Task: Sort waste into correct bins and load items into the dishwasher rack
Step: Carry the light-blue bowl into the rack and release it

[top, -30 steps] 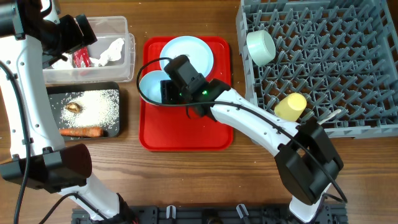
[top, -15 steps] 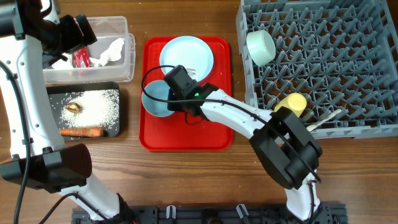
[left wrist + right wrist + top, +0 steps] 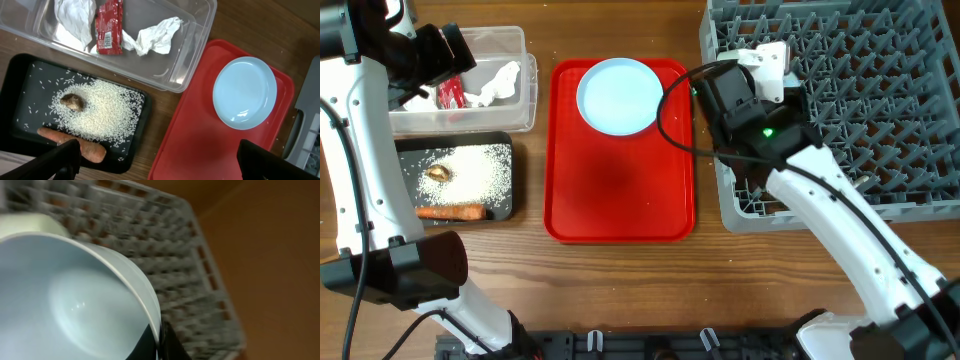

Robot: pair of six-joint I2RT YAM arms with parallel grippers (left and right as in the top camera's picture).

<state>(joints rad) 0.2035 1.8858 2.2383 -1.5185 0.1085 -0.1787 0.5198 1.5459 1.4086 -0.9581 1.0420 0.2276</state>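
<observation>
The right tool (image 3: pixel 159 342) is clenched on the rim of a pale mint bowl (image 3: pixel 65 300). In the right wrist view dark fingers (image 3: pixel 167 347) pinch the rim at its 5 o'clock point, one on each side of the wall. The bowl is tilted, with its hollow facing the camera. Behind it lies the blurred grey rack (image 3: pixel 860 90). From overhead this tool sits over the rack's 9 o'clock edge, and the arm runs off towards 5 o'clock across the rack's near corner. The bowl itself is hidden under the wrist there.

The left tool (image 3: pixel 159 152) is released, with its two fingers (image 3: pixel 57 162) spread wide and nothing between them. It hangs above the clear tub (image 3: pixel 505 45), touching nothing.

The tub holds the red wrapper (image 3: pixel 108 27) and crumpled tissues (image 3: pixel 155 35). Just at 6 o'clock of it sits the black tray (image 3: pixel 503 208), with rice grains (image 3: pixel 102 112) spread through its middle. A brown scrap (image 3: pixel 72 101) lies on the grains, and the carrot (image 3: pixel 95 151) runs along the tray's 6 o'clock edge.

The blue plate (image 3: pixel 620 95) lies flat at the 12 o'clock end of the red tray (image 3: pixel 620 190). From its centre to 6 o'clock the tray shows open red surface. Only a narrow strip of worktop (image 3: pixel 620 290) separates the tray from the rack at 3 o'clock. A similar strip separates it from the tub and black tray at 9 o'clock.
</observation>
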